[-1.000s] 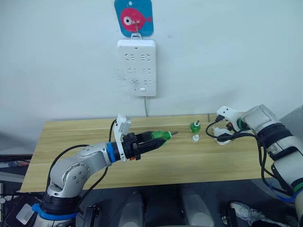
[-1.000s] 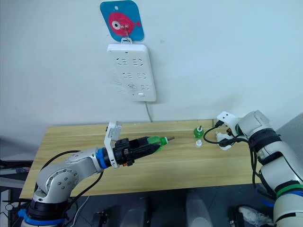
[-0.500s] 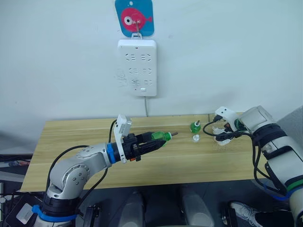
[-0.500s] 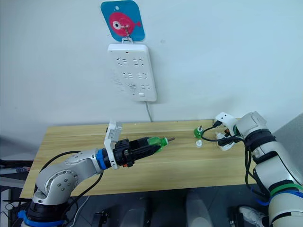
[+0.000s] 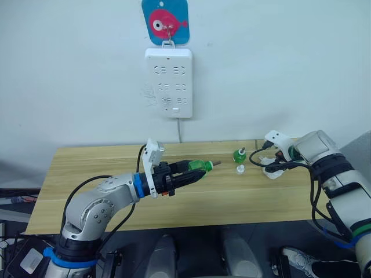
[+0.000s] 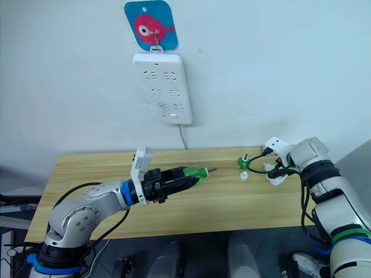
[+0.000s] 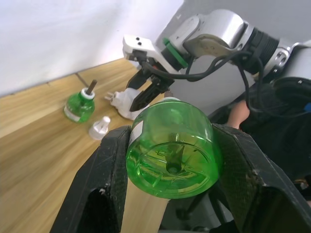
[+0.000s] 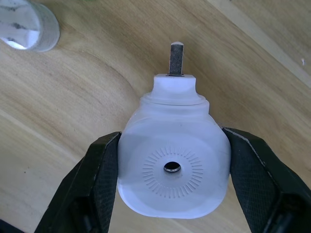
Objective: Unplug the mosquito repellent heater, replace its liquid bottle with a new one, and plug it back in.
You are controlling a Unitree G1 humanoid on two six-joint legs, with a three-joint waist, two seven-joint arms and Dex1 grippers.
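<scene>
My left gripper (image 5: 186,172) is shut on a green liquid bottle (image 5: 198,167), held lying sideways above the middle of the wooden table (image 5: 87,168), neck pointing right. In the left wrist view the bottle's round base (image 7: 170,148) sits between the black fingers (image 7: 104,189). At the table's right end my right gripper (image 5: 271,166) is shut on the white mosquito repellent heater (image 8: 174,167), which rests on the tabletop with its round vent hole facing the right wrist camera. A second green bottle (image 5: 238,154) stands upright just left of the heater, with a small white cap (image 5: 238,169) beside it.
A long white power strip (image 5: 168,83) hangs on the wall above the table's back edge, under a blue hook plate with a pink fish (image 5: 166,22). Its cord drops behind the table. Black cables loop around my right wrist.
The left arm has shifted slightly with the green bottle still held, and the right gripper has just closed on the heater.
</scene>
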